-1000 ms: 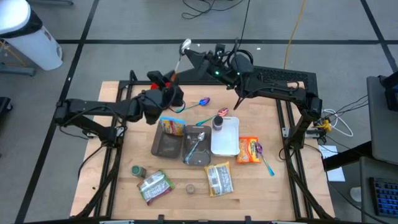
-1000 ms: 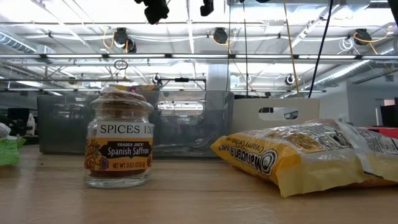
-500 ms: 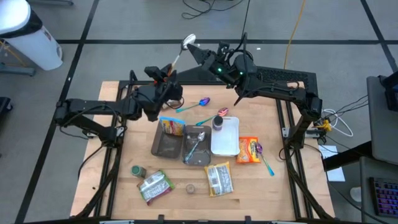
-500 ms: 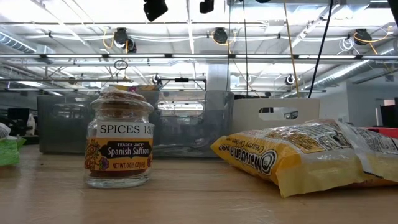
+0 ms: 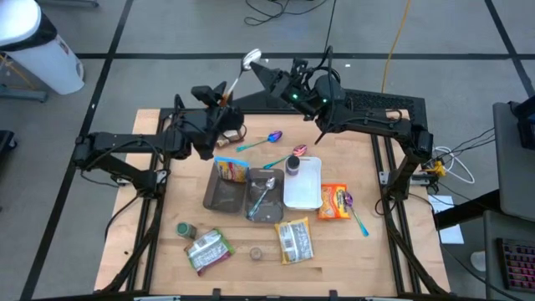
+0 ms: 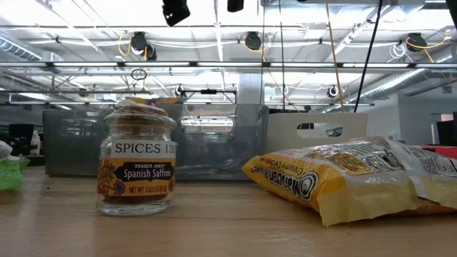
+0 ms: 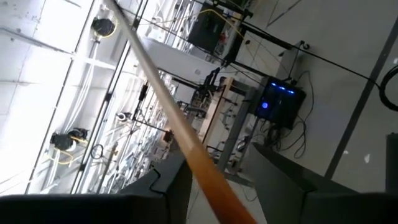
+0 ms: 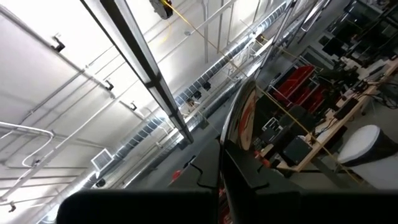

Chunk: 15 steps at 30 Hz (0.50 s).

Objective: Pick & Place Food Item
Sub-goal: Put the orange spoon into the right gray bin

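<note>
Left end effector is raised above the far edge of the counter, closing but not yet clamped on the orange handle of a long spoon. The handle is seen running out between its fingers in the left wrist view, with the bowl pointed up and away from the counter. It is judged to be carried clear of the clutter, not used for scooping yet.

Right end effector is also raised, just beside the spoon's bowl, and fully clenched. Something shiny is seen close ahead in its wrist view, but whether anything is pinched cannot be told. A handover or a steadying hold is possible.

No food item is held; all are left down on the counter:
- dark tray: one snack packet propped at its far end
- metal tray: a metal utensil laid inside, no food
- white tray: bare, apart from a dark-lidded jar at its far corner
- orange packet just beside the white tray, loose
- yellow packet, green packet, saffron jar and a green-lidded jar near the front edge, all outside the trays

Which item is the target cannot be told. Pick is judged not started, with both arms well apart from the food
</note>
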Each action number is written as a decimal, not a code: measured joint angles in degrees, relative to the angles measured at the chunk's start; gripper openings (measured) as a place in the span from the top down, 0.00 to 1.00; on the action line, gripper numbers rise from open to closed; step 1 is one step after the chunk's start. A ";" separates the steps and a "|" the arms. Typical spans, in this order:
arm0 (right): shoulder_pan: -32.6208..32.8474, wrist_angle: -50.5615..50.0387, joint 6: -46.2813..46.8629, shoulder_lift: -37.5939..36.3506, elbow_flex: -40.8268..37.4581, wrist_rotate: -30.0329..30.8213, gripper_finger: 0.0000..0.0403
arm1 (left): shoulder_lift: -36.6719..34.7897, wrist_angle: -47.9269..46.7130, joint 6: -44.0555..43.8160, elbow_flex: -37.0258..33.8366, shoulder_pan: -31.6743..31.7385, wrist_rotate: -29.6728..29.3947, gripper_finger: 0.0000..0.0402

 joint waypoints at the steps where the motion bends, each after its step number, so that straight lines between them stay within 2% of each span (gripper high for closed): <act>1: -0.02 0.01 -0.01 0.00 0.00 0.03 1.00 | 0.00 0.38 0.18 0.00 0.04 -0.03 0.64; 10: -0.17 -0.06 -0.36 -0.02 0.00 0.89 1.00 | -0.17 2.29 -0.06 0.00 0.11 -1.95 0.96; 15: -0.17 -0.15 -0.40 -0.02 0.00 0.85 1.00 | -0.18 2.93 0.68 0.04 0.07 -2.62 0.98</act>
